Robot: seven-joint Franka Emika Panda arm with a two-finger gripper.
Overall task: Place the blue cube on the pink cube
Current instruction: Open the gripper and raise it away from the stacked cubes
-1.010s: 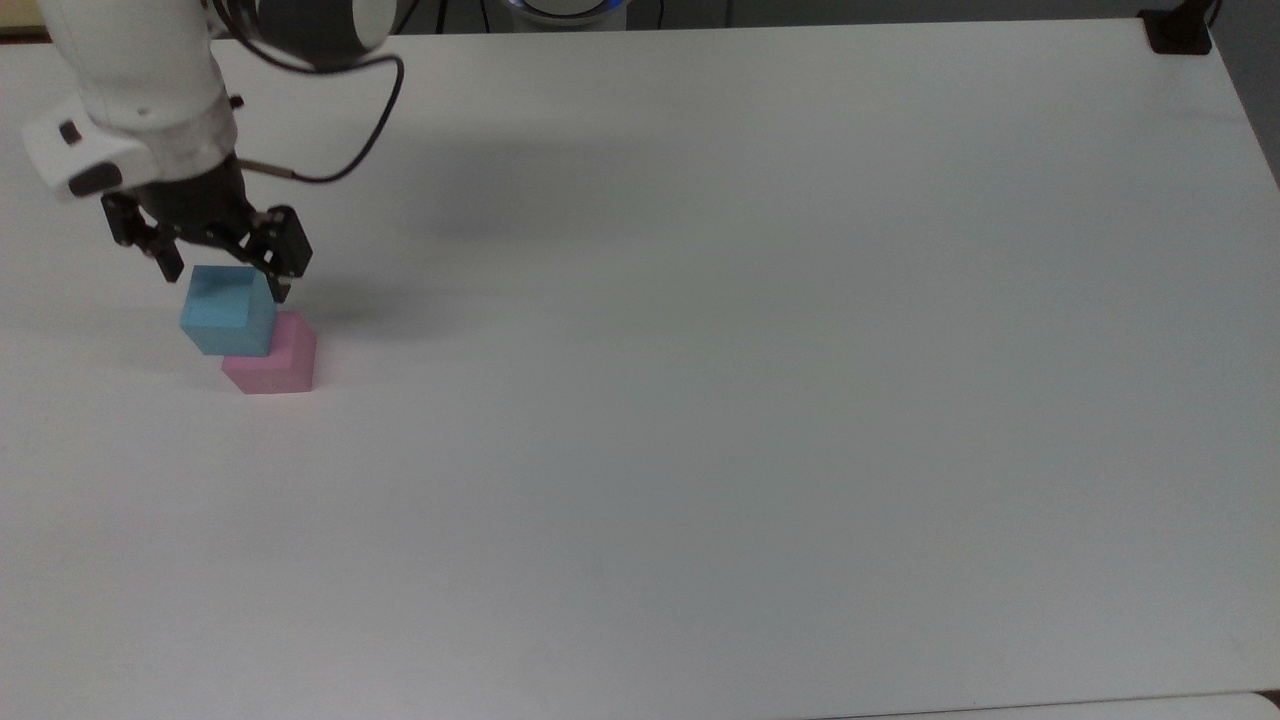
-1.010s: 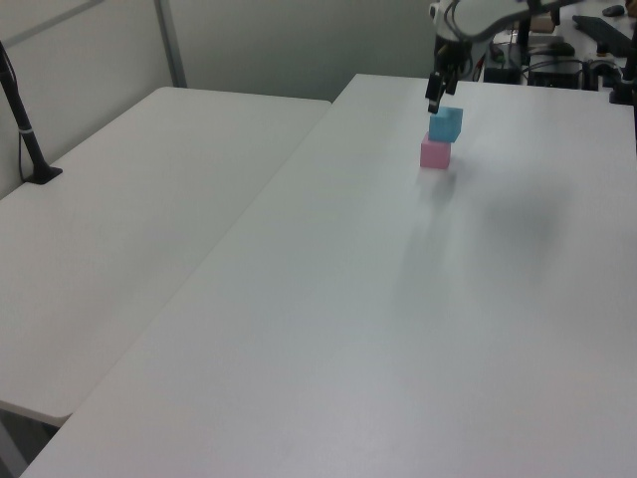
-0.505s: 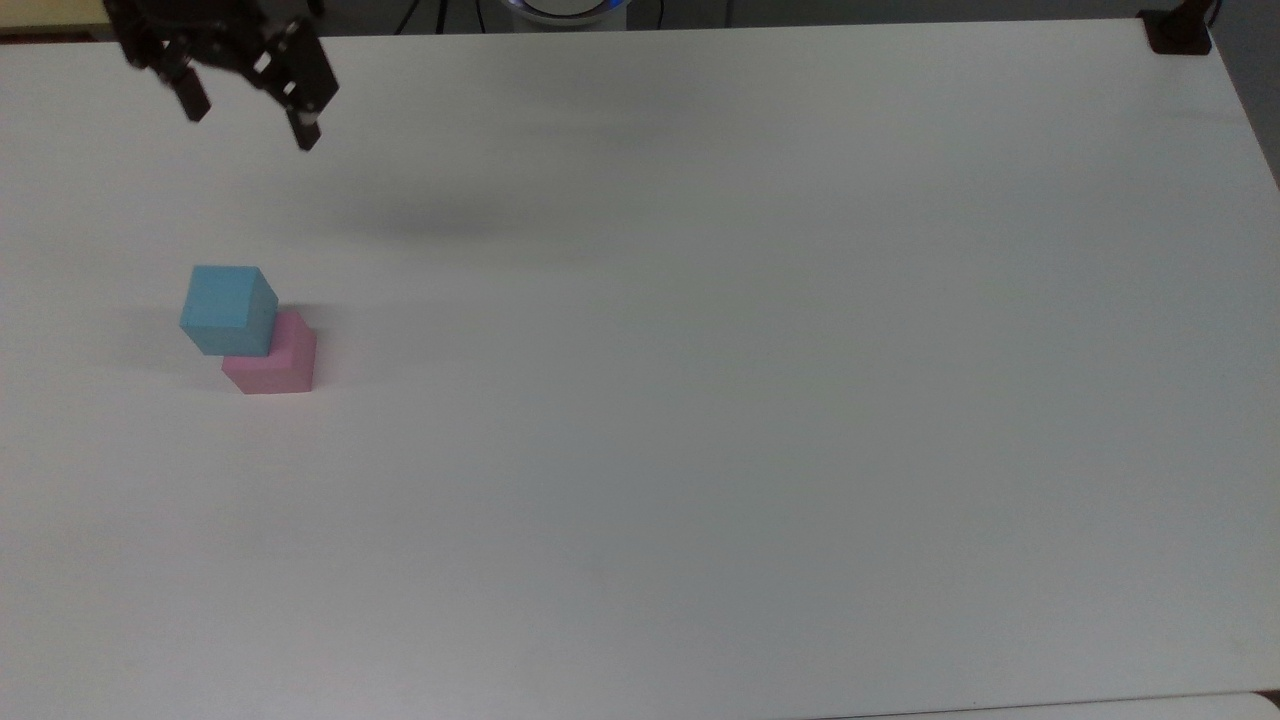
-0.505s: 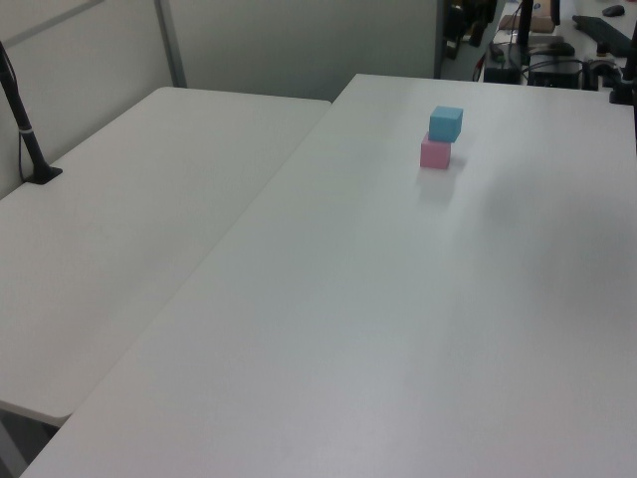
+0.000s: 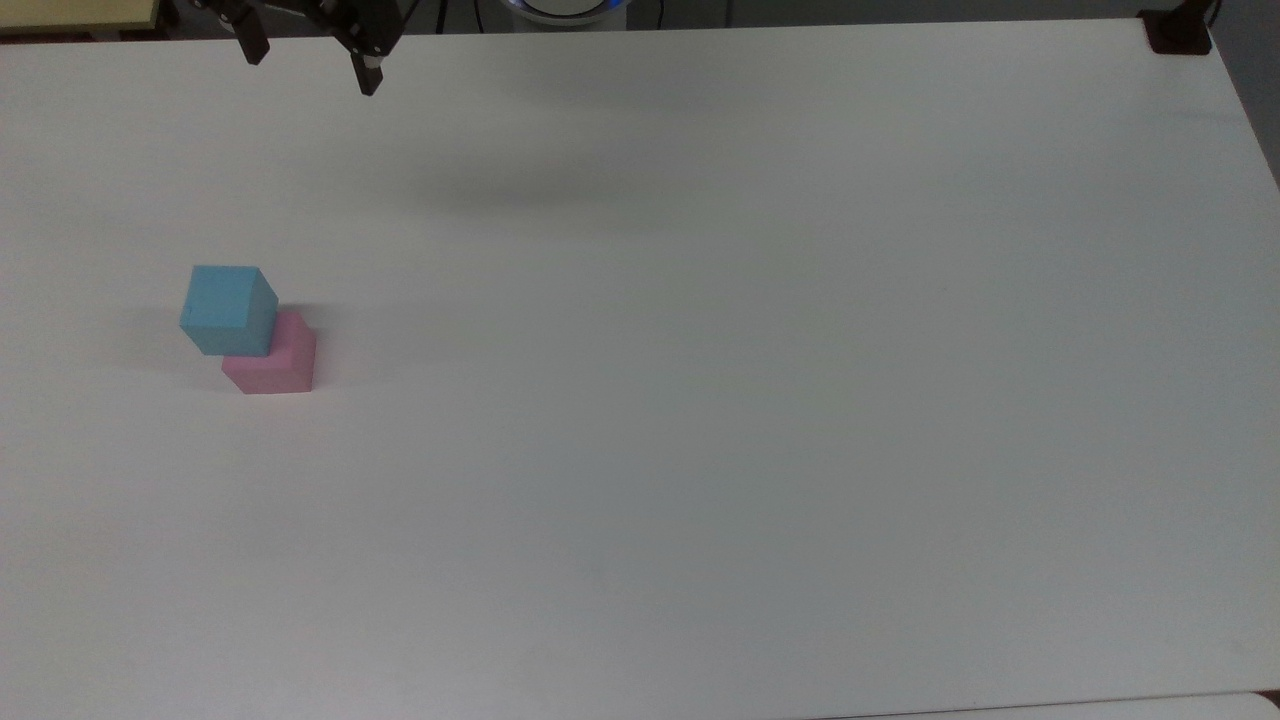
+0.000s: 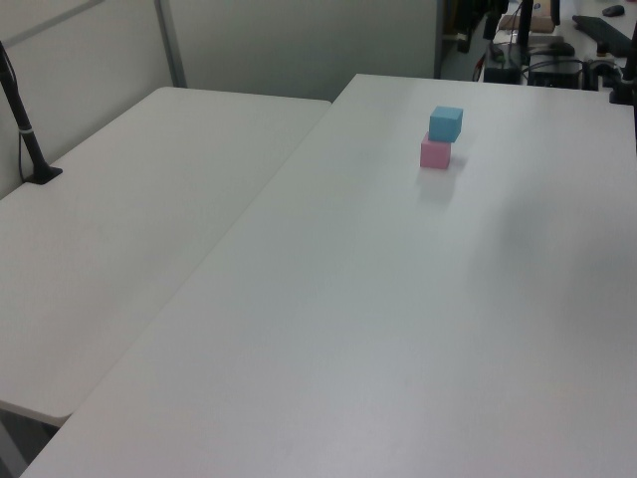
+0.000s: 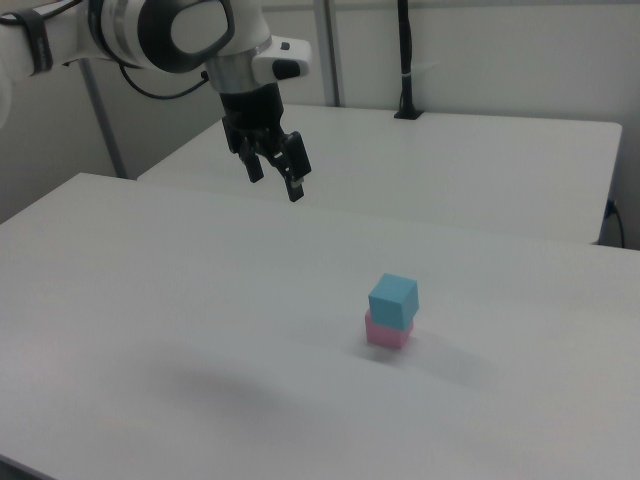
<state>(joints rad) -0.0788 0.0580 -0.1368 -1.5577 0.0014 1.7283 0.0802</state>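
Note:
The blue cube (image 5: 229, 309) (image 6: 446, 122) (image 7: 393, 298) rests on top of the pink cube (image 5: 280, 362) (image 6: 435, 153) (image 7: 387, 332), a little off-centre, on the white table (image 5: 700, 400). My gripper (image 5: 310, 62) (image 7: 275, 183) hangs open and empty high above the table, well away from the stack, near the top view's upper left edge. In the right view it sits up and to the left of the cubes.
A black post base (image 5: 1178, 32) stands at the table's far right corner in the top view. A second white table (image 6: 129, 199) adjoins on the left view's left, with a black stand (image 6: 28, 139) on it. Cluttered equipment (image 6: 557, 50) lies beyond the far edge.
One second ago my open gripper stood just above the blue cube on the pink cube. It has since risen and drawn away toward the top view's upper edge; the cubes stayed put.

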